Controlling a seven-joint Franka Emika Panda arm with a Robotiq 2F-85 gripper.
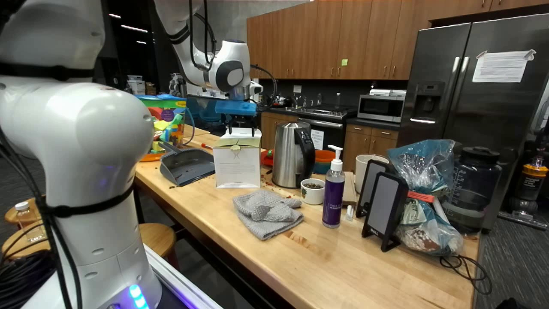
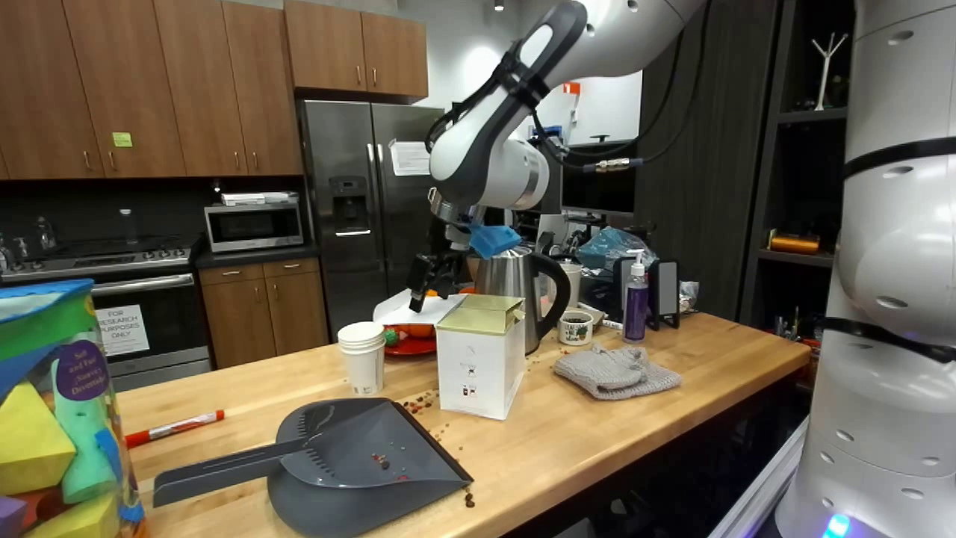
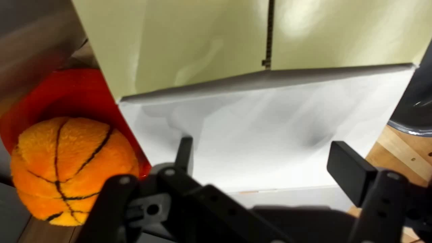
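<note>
Black claw (image 3: 261, 148), fingers (image 3: 351, 172) apart, over the opened flap (image 3: 270, 135) of the white box (image 2: 478, 366), kettle (image 1: 284, 154) beside the box, dustpan (image 2: 366, 459) on the box's opposite side

In an exterior view, we see the dustpan (image 1: 187, 168) left of the box (image 1: 237, 168), the kettle (image 1: 285, 155) right of it. Before the kettle we find the cloth (image 1: 268, 213).
</note>
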